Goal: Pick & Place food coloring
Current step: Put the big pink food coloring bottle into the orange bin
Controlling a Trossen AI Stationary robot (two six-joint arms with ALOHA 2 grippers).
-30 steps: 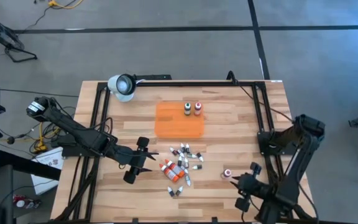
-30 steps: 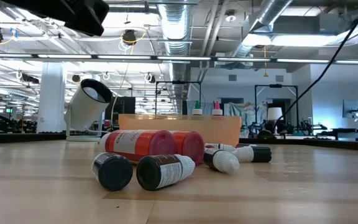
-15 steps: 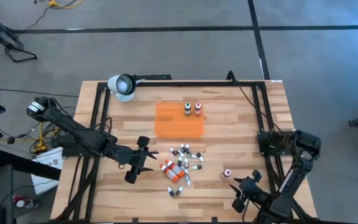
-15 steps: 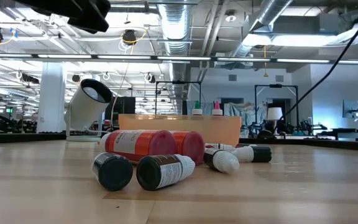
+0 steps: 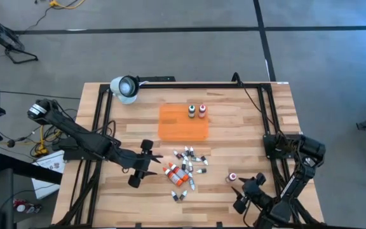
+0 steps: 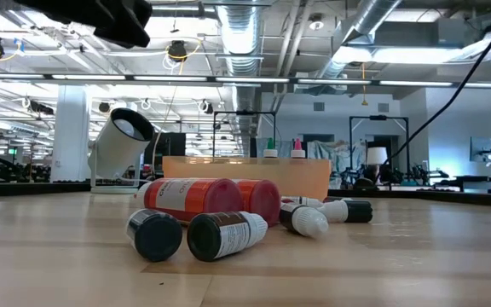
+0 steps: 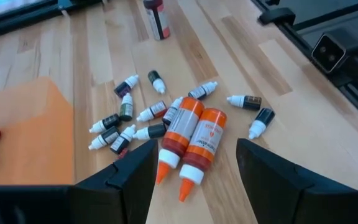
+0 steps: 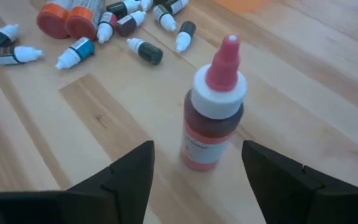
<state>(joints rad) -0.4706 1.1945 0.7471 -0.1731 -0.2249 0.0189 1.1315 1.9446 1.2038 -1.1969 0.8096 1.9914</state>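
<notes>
Near the table's front edge, red bottle [image 8: 214, 107] standing upright, tip up, open right gripper [image 8: 194, 177] just before it, open left gripper [image 7: 194, 180] facing two orange bottles [image 7: 191, 140] lying side by side, tips toward it.

A wooden table [image 5: 234, 121] of pale planks fills the middle of the high view, edged by a black metal frame [image 5: 98, 127] along its left, top and right sides. An orange bin stands at the upper centre of the tabletop. At the table's upper left corner stands a white lamp [image 5: 125, 87] with a round head; in the low view it shows at left, tilted. A yellow cable [image 5: 40, 141] trails on the grey floor at far left.
</notes>
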